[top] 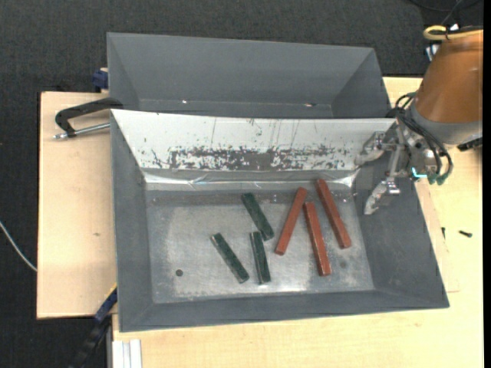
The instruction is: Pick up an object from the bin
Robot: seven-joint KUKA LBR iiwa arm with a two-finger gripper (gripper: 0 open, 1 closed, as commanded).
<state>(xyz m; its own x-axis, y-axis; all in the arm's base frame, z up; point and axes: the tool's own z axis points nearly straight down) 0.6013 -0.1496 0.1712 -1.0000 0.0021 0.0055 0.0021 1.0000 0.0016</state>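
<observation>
The gripper (382, 194) hangs over the sloping wall of the bin (230, 75) on the arm's side (open or closed, I cannot tell), holding nothing that I can see. The nearest red-brown bar (334, 214) lies just beyond it, toward the bin's middle. Its long axis runs from back wall to front, slightly slanted. Two more red-brown bars (290, 221) lie past that one, and the dark green bars (258, 215) lie farther off.

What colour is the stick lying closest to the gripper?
The stick is reddish-brown, seen in the camera view.
</observation>
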